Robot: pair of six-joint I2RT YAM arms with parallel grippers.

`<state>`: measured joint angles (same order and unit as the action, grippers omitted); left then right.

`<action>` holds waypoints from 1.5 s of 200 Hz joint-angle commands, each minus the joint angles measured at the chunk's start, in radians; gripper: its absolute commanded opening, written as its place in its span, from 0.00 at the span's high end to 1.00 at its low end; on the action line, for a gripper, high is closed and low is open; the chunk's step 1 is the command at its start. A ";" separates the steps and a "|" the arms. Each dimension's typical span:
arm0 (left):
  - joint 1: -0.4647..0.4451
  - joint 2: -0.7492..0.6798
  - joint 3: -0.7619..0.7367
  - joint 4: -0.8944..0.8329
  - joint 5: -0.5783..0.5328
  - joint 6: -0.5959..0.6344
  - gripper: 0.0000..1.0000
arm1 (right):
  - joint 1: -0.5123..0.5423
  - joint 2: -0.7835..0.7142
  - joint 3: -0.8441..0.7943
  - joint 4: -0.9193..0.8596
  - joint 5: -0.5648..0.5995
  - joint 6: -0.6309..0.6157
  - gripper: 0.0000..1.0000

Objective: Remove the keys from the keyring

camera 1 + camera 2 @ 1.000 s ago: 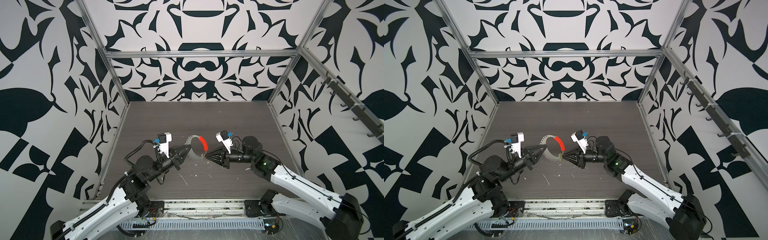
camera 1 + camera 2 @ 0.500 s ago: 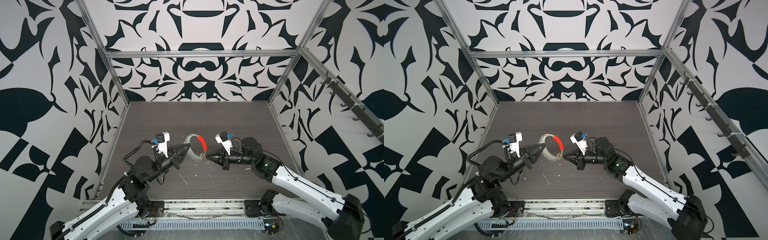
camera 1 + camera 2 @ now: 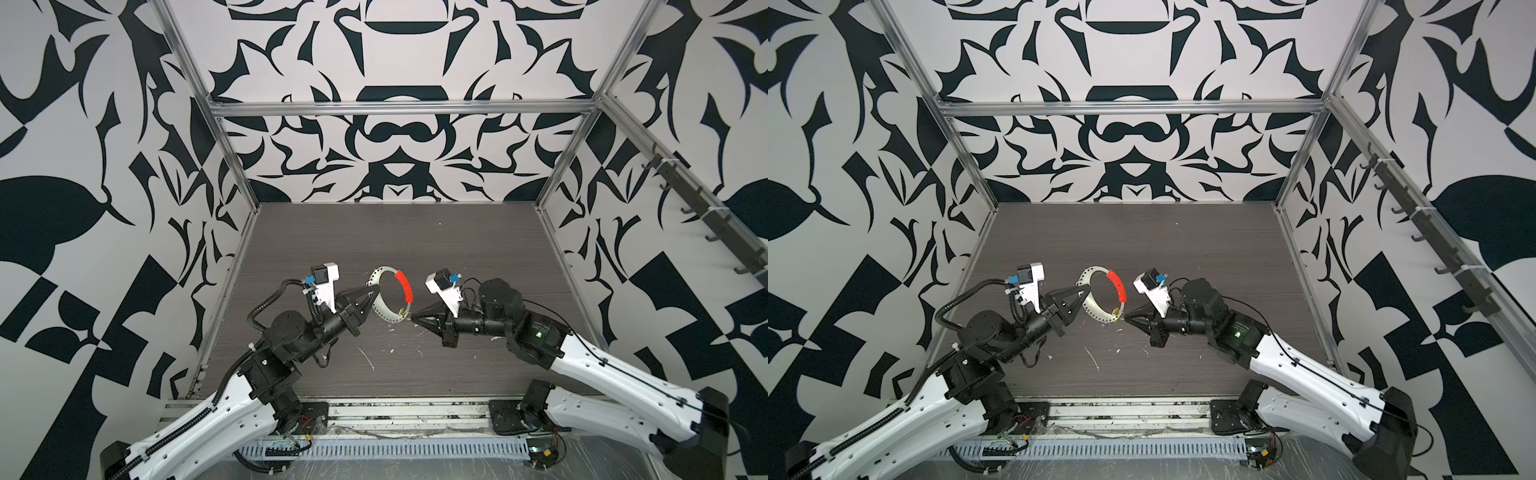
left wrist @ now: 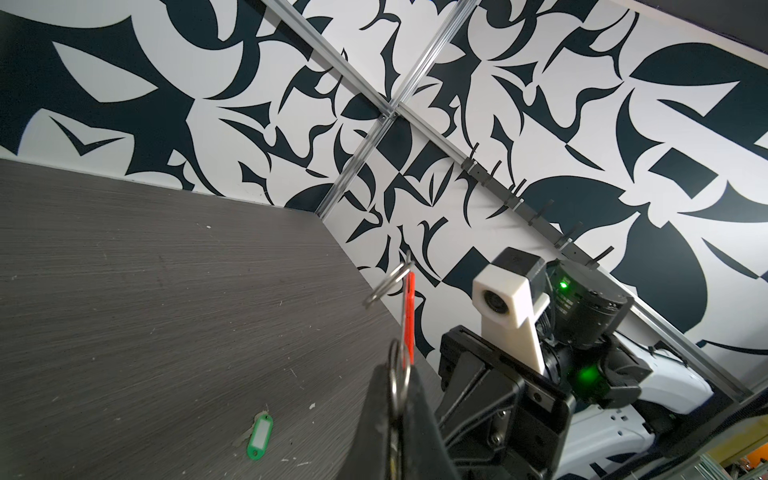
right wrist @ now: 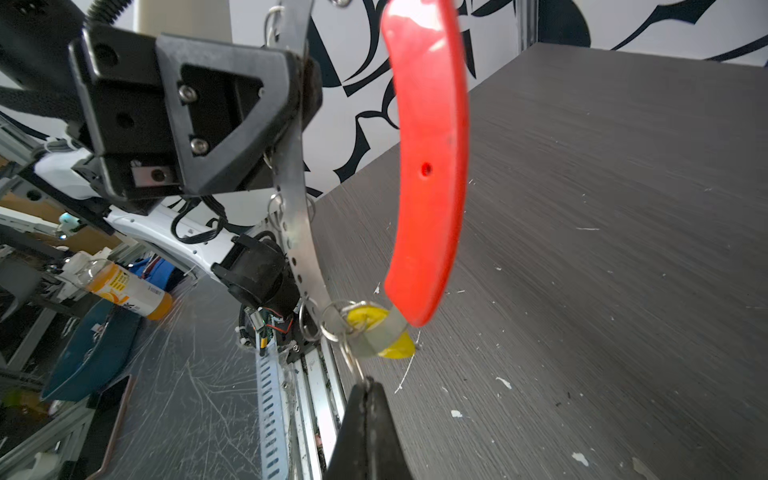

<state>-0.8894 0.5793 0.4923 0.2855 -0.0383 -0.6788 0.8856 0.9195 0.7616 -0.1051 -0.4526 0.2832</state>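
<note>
Step in hand: working the second key off the ring. The green one reads as already off and the yellow one is under the pinch now.
Keyring: keyring (image 3: 383, 312), a perforated metal band, is held clear of the table (image 3: 415, 249) on edge between the two arms. Its red sleeve (image 3: 404, 286) covers the arc toward the right arm.
Left gripper: left gripper (image 3: 371, 291) is pressed together on the bare metal band, across the loop from the sleeve. Its wrist view shows the band sandwiched between the fingers.
Right gripper: right gripper (image 5: 365, 388) has its jaws pressed together on a thin metal piece hanging below the sleeve's lower end.
Yellow-tagged key: yellow-tagged key (image 5: 376, 328) hangs from the band through small split rings (image 5: 332, 320). The pinched piece is edge-on, so whether it is blade or ring wire cannot be told.
Green tag: green tag (image 4: 259, 436) lies flat on the table, well apart from the ring. Any key beside it is too faint to make out.
Next move: the left should likely hold the band steady while the right threads the split ring out of its hole. A straight tug would probably only drag the whole band.
In the way: the sleeve end sits right over the yellow tag and crowds the approach. Neighbouring split rings on the band could snag.
Around: white flecks (image 3: 365, 357) are scattered over the near table. A hook rail (image 4: 513, 202) runs along the wall. An orange bottle (image 5: 129, 289) lies off the table, out of play.
</note>
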 commanded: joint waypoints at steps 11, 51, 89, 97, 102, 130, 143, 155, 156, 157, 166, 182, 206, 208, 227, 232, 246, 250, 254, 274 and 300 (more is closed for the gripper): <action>0.003 0.007 0.019 -0.026 0.000 0.029 1.00 | 0.082 -0.007 0.112 0.007 0.056 -0.074 0.93; 0.003 0.026 0.034 -0.041 0.037 0.049 1.00 | 0.118 0.009 0.152 0.018 0.063 -0.058 1.00; 0.003 0.046 0.049 -0.050 0.049 0.076 1.00 | 0.169 0.038 0.196 0.002 0.010 -0.104 0.80; 0.003 0.041 0.049 -0.055 0.045 0.081 1.00 | 0.174 0.035 0.196 0.003 -0.020 -0.111 0.76; 0.003 0.040 0.049 -0.058 0.042 0.086 1.00 | 0.177 0.031 0.195 0.002 -0.035 -0.114 0.74; 0.003 0.031 0.061 -0.081 0.057 0.114 1.00 | 0.181 -0.015 0.173 -0.001 -0.057 -0.128 0.63; 0.003 0.031 0.068 -0.086 0.077 0.127 1.00 | 0.181 -0.042 0.162 -0.017 0.022 -0.124 0.58; 0.003 0.031 0.074 -0.090 0.092 0.138 1.00 | 0.180 -0.065 0.149 -0.017 0.079 -0.121 0.56; 0.004 0.031 0.075 -0.091 0.093 0.138 1.00 | 0.180 -0.067 0.148 -0.017 0.085 -0.118 0.55; 0.003 0.031 0.074 -0.092 0.093 0.139 1.00 | 0.180 -0.068 0.146 -0.016 0.092 -0.116 0.55; 0.003 0.030 0.077 -0.091 0.101 0.145 1.00 | 0.181 -0.080 0.139 -0.016 0.168 -0.099 0.54; 0.003 0.023 0.074 -0.077 0.119 0.155 1.00 | 0.181 -0.088 0.126 -0.031 0.288 -0.085 0.53; 0.003 0.003 0.071 -0.055 0.154 0.183 1.00 | 0.180 -0.093 0.093 -0.007 0.342 -0.069 0.49; 0.003 0.001 0.071 -0.054 0.155 0.184 1.00 | 0.180 -0.095 0.092 -0.006 0.346 -0.068 0.49; 0.003 -0.004 0.080 -0.062 0.143 0.200 1.00 | 0.181 -0.104 0.069 0.011 0.381 -0.058 0.48; 0.004 -0.003 0.085 -0.070 0.140 0.204 1.00 | 0.181 -0.107 0.065 0.014 0.387 -0.055 0.48; 0.003 0.012 0.102 -0.096 0.128 0.222 1.00 | 0.181 -0.109 0.062 0.012 0.403 -0.053 0.48; 0.003 0.017 0.109 -0.103 0.123 0.227 1.00 | 0.181 -0.107 0.062 0.009 0.407 -0.053 0.48; 0.003 0.022 0.114 -0.110 0.118 0.231 1.00 | 0.181 -0.106 0.062 0.006 0.413 -0.052 0.48; 0.003 0.055 0.151 -0.163 0.067 0.240 1.00 | 0.181 -0.107 0.054 0.000 0.458 -0.048 0.48; -0.002 0.108 0.229 -0.253 0.049 0.273 1.00 | 0.181 -0.126 0.037 -0.001 0.523 -0.045 0.49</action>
<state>-0.8886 0.6552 0.6418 0.1135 0.0509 -0.4503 1.0645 0.8238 0.8074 -0.1429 -0.0238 0.2256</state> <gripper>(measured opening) 0.064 0.517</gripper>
